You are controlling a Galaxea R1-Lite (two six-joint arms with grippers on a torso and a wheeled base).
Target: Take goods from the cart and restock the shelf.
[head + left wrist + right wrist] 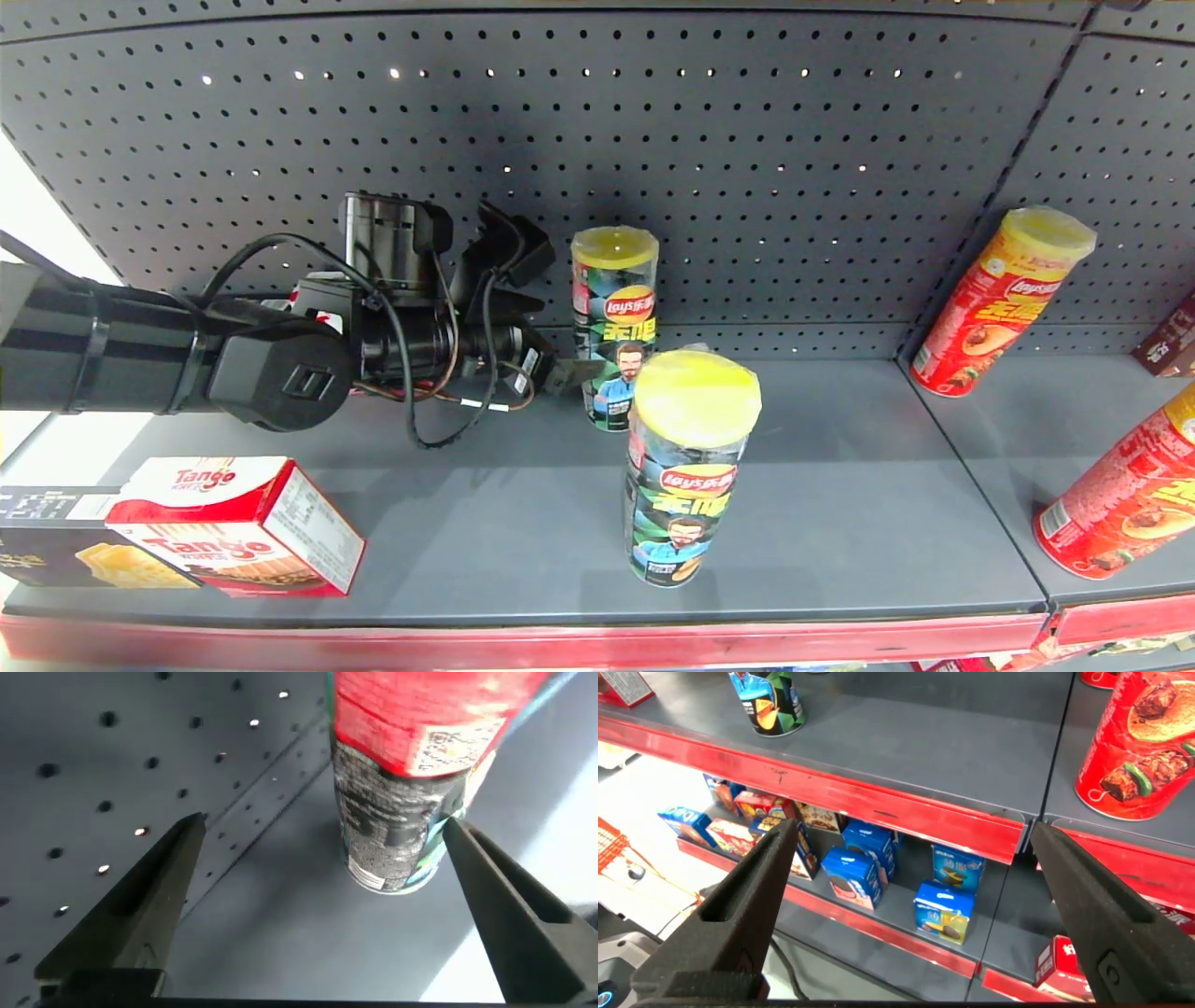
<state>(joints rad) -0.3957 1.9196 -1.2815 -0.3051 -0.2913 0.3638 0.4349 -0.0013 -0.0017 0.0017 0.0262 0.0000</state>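
While your left claw (558, 315) sat open about the far chips can (614, 327), which stood upright on the shelf (840, 485) by the pegboard (747, 140), the placing step looked all but done. One finger was just beside the can, the other apart. Next, I judged, you needed to pull the arm back left without tipping it. The near chips can (686, 476) stood close, in the way of any swing nearward. A wafer box (238, 527) lay near left and red cans (999, 303) stood right. Your right claw (913, 831) hung open and empty.
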